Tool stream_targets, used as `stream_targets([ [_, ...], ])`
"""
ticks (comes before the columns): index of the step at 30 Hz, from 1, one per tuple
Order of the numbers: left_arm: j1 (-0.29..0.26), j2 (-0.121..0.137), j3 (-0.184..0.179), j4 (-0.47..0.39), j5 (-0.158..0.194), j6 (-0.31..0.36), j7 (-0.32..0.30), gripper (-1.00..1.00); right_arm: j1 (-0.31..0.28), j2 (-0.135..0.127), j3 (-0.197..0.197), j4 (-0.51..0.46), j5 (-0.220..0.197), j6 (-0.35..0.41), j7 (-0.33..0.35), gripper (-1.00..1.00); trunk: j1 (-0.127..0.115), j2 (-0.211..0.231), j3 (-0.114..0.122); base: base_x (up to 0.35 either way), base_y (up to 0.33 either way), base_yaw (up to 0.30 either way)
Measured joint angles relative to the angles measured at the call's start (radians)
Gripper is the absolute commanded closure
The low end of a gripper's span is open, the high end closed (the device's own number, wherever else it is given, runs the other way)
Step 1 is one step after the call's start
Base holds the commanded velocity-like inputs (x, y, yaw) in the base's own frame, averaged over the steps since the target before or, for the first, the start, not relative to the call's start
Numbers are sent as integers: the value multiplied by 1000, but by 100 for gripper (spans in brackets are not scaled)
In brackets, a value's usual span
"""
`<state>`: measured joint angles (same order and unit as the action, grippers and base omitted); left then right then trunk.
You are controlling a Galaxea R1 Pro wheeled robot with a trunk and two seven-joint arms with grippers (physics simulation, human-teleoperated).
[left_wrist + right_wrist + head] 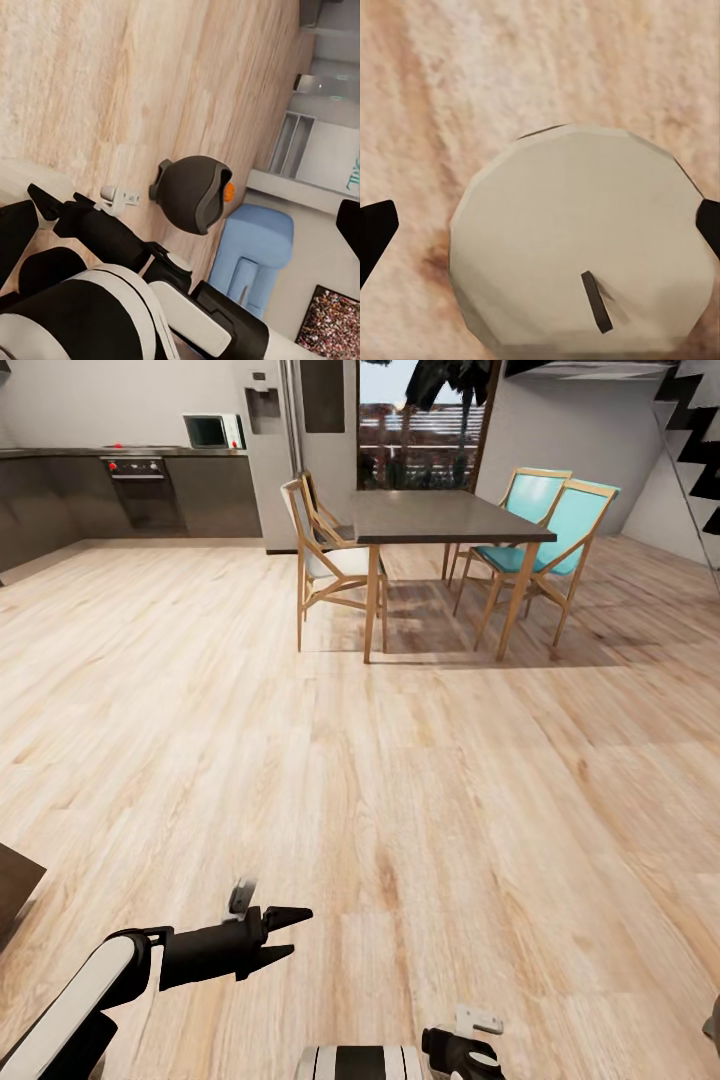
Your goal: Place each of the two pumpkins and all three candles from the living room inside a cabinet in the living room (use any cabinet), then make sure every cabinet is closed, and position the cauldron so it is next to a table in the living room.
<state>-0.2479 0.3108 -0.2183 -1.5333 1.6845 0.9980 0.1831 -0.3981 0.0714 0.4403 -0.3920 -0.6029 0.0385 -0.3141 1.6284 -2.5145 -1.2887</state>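
While our right gripper [540, 225] hangs spread over the wood floor [472, 75], a candle [577, 247] sits between its fingertips — untouched on either side. Our left gripper [285, 933] is parted too, holding nothing — well ahead of it stands a dining table [440, 515].

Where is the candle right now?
In the right wrist view, the candle sits between the right claw's two dark fingertips, wick showing, above the wood floor.
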Motion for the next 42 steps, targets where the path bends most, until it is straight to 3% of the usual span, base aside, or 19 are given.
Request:
stream_targets([
  [2,0,0,0,0,0,0,0,-100,-1,0,-1,-8,17,0,-7,-100,1,-1,-8,0,0,0],
  [14,0,0,0,0,0,0,0,-100,-1,0,-1,-9,17,2,-8,-100,1,-1,-8,0,0,0],
  [21,0,0,0,0,0,0,0,-100,-1,0,0,-5,9,8,-28,-100,1,-1,-8,0,0,0],
  [22,0,0,0,0,0,0,0,-100,0,0,-1,-1,-8,8,-39,-100,1,0,-8,0,0,0],
  [42,0,0,0,0,-1,0,0,-100,0,0,0,-2,-8,9,-65,-100,2,-1,-12,0,0,0],
])
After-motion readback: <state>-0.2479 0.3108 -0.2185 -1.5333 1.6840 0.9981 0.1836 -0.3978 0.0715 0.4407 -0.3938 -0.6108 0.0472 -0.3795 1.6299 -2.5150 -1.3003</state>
